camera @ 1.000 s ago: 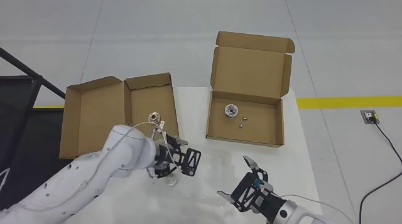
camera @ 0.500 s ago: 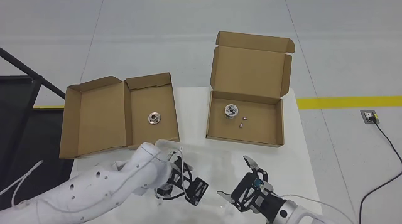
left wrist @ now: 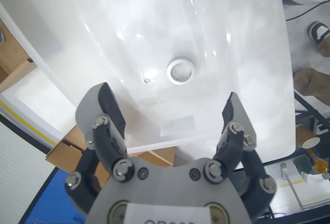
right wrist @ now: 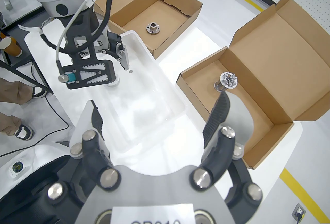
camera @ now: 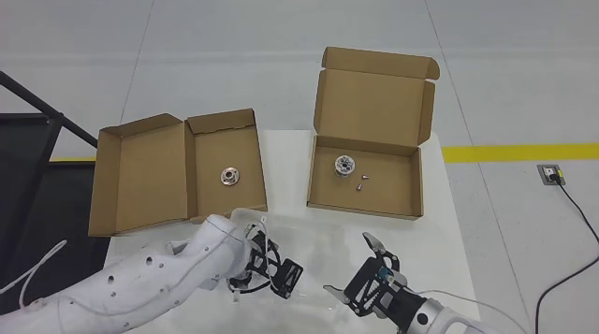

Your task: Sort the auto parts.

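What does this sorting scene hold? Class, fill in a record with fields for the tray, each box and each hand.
Tray: clear plastic; holds a white ring and a tiny screw
Left box: open cardboard; one flanged metal hub
Right box: open cardboard; a round metal part and two small bolts
Left hand: open, empty, above the tray near the ring
Right hand: open, empty, beside the tray

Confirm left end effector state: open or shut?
Open. The left end effector is spread wide, holding nothing, over the white ring in the clear tray.
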